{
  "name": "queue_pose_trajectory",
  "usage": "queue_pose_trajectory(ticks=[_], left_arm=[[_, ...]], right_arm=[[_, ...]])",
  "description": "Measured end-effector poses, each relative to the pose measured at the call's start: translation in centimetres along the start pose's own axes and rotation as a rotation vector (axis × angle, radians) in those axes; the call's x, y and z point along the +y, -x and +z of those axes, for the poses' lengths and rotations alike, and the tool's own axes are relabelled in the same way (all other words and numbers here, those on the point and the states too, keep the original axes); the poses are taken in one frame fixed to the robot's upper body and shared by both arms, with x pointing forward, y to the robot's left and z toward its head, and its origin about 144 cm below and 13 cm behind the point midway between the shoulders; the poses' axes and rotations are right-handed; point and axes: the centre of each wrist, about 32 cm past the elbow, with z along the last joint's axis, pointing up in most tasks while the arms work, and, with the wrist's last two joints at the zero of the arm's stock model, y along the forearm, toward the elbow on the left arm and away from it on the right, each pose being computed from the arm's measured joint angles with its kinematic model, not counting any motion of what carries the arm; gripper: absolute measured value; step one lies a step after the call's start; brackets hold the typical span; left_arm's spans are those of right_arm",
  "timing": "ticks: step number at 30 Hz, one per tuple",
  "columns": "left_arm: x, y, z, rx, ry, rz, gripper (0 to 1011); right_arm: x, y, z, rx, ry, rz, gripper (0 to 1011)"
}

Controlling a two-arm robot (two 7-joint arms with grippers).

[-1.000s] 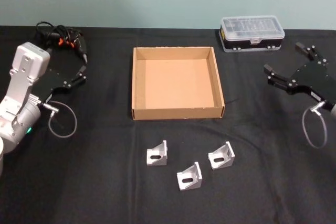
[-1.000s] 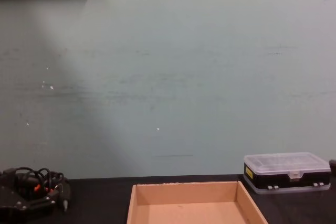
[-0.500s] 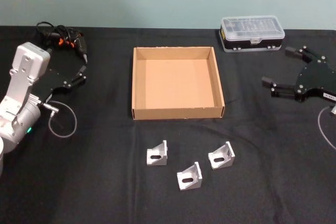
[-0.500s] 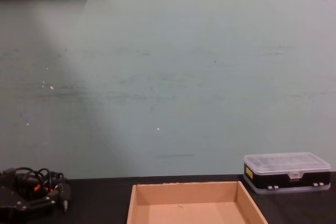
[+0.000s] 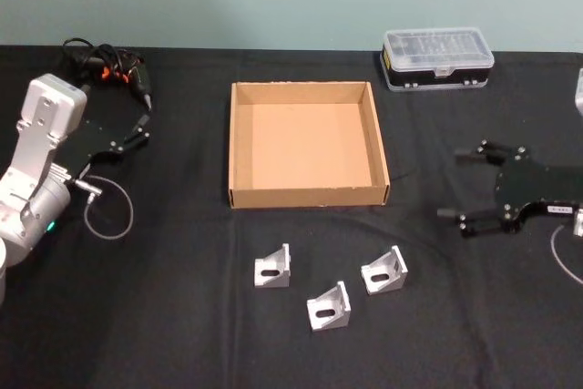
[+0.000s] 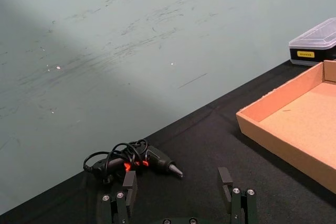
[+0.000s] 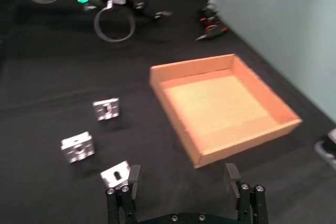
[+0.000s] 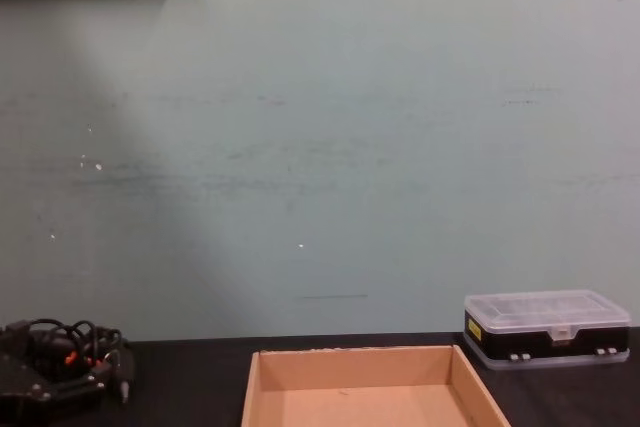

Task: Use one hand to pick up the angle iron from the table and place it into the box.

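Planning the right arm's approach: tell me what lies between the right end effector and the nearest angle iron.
Nothing: in the head view, only bare table separates the right end effector from the nearest angle iron.

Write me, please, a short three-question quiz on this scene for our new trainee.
1. How many angle irons lie on the table?
2. True or false: the box already holds an angle iron.
3. Which one is nearer the angle irons: A, the left gripper, or B, the right gripper?
Key: 1. three; 2. false; 3. B.
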Motion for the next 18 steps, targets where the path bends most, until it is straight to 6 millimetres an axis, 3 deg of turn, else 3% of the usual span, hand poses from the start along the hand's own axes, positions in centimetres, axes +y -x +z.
queue_pose_trajectory(ticks=[18], left_arm=[[0.0, 0.0, 0.0, 0.000, 0.000, 0.000, 1000]], right_arm=[[3.2, -1.8, -0.7, -0.033, 0.095, 0.233, 1004]])
